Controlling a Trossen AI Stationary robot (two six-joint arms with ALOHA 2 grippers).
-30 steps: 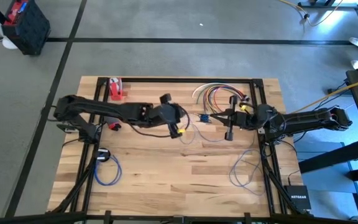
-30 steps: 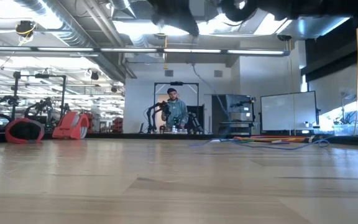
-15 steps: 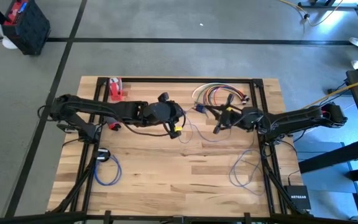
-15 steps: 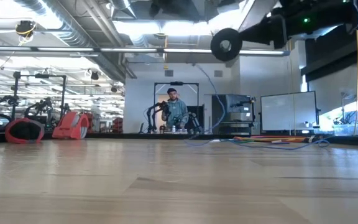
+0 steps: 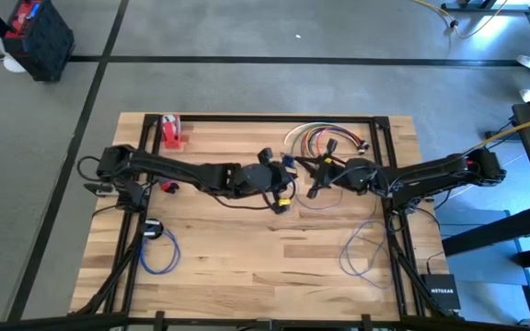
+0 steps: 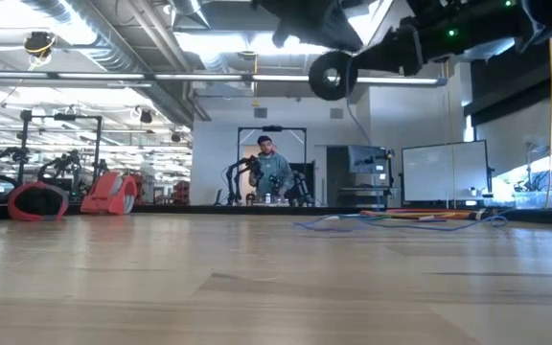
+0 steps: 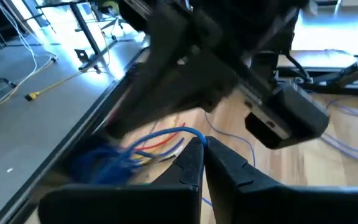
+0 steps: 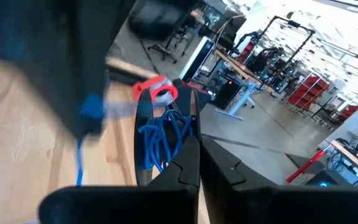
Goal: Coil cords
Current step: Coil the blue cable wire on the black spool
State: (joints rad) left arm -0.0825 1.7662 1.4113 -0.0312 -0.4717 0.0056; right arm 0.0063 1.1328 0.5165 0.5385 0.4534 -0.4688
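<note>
Both pincers meet above the tabletop [image 5: 247, 239] just beside the cord bundle [image 5: 325, 138]. The left pincer [image 7: 204, 142] is clenched on a blue cord [image 7: 166, 134]. The right pincer [image 8: 197, 140] is clenched on a bunched blue coil [image 8: 163, 140].

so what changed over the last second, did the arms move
Yes. The left gripper swept rightward toward the table's middle, and the right gripper swept leftward to meet it, lowering the blue cord it grips; both are shut on that cord. The two blue loops near the front edge, the red object and the coloured cord bundle stayed put.
</note>
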